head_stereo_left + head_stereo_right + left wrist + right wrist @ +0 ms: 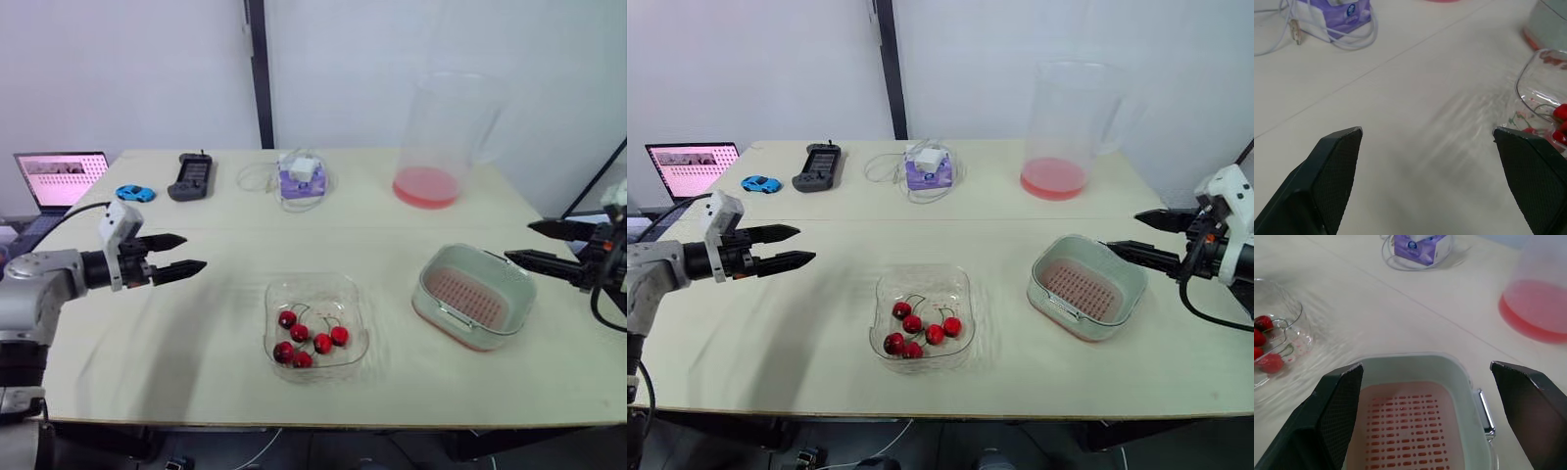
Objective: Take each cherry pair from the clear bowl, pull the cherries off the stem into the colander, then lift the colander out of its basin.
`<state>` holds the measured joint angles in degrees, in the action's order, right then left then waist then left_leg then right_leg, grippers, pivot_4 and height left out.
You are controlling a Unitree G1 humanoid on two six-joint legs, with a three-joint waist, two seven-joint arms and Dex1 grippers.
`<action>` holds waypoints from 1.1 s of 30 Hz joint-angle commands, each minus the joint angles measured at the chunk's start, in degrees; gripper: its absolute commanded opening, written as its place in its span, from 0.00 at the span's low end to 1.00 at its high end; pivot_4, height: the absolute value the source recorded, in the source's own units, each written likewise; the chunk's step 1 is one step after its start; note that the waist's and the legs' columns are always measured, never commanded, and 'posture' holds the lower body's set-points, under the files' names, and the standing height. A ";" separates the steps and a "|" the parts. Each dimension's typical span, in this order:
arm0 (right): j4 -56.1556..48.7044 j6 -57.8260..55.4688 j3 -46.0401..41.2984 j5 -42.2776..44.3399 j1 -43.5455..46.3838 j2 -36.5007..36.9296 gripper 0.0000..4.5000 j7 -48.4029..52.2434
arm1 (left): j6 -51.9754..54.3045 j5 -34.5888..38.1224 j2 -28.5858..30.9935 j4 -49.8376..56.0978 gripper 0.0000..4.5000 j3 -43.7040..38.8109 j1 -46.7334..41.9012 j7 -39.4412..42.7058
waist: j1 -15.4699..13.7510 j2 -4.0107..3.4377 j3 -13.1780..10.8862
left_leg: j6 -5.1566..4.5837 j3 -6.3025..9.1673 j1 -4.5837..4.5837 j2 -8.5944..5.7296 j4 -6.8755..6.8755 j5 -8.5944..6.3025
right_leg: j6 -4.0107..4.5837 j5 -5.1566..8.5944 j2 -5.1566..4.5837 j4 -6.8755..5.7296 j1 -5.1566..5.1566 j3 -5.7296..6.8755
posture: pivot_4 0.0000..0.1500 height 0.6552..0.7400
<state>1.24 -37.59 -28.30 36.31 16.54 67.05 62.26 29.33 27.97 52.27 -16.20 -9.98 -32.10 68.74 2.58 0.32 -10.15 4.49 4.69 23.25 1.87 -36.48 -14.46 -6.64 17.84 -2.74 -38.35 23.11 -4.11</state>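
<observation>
Several red cherries (pixel 312 339) with thin stems lie in the clear bowl (pixel 315 290) at the front middle of the table. To its right stands the pale green basin (pixel 423 290) with the pink colander (pixel 472 299) inside it, holding nothing. My left gripper (pixel 189 253) hovers open left of the bowl, fingers pointing toward it. My right gripper (pixel 524 243) is open just right of the basin, fingers (pixel 1337 411) aimed over the colander (pixel 1405 426). The bowl's edge (pixel 1528 73) appears beyond my left fingers (pixel 1334 171).
At the back stand a tall clear pitcher (pixel 436 137) with pink liquid, a purple box with white cables (pixel 299 178), a black device (pixel 190 176) and a blue toy car (pixel 135 193). A laptop (pixel 61 178) sits off the table's left edge.
</observation>
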 commanded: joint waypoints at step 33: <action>-27.28 -25.63 36.32 6.81 34.89 -14.18 0.99 -14.09 | 8.19 12.68 -1.02 22.91 1.00 -5.53 10.45 1.23 | -0.11 -0.08 -0.07 | -0.01 0.02 0.08 0.03 -0.06 -0.01 | 0.01 0.01 -0.02 -0.07 0.10 0.01 | 1.00 0.92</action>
<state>-24.86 -62.48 6.07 43.97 49.54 53.20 47.37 38.76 40.40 51.03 5.00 -14.59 -21.23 70.37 2.46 0.24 -10.23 4.48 4.72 23.34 1.90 -36.55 -14.47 -6.63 17.85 -2.76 -38.42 23.22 -4.09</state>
